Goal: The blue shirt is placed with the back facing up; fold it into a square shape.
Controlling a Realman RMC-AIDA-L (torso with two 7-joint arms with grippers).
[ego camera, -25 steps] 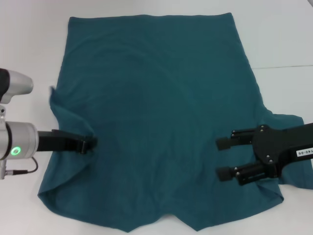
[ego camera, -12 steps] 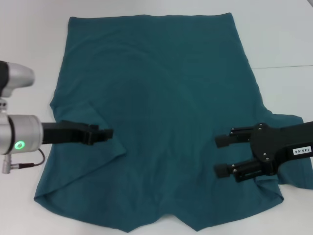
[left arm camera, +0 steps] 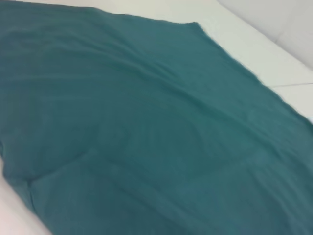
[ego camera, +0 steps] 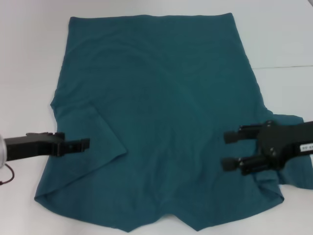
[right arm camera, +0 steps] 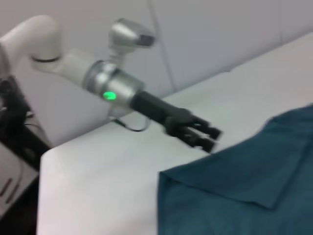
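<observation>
Two grippers over blue shirt (ego camera: 161, 117): left gripper (ego camera: 84, 144) seemingly parted, empty; right gripper (ego camera: 230, 150) wide, empty.

Soft matt cloth of the blue shirt (ego camera: 156, 112) on a smooth, faintly glossy white table (ego camera: 29, 49).

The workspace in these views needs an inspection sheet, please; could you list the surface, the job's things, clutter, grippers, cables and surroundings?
Surface: white table, bare around the cloth.
Job's things: blue shirt spread flat, plain side up; its left sleeve is folded inward over the body, the right sleeve not yet.
Clutter: nothing seen.
Grippers: left gripper over the folded sleeve's edge, jaws apart in the right wrist view, holding nothing; right gripper open above the shirt's right side.
Cables: thin dark cable looping under the left arm.
Surroundings: pale wall behind the table; dark equipment beside it.
</observation>
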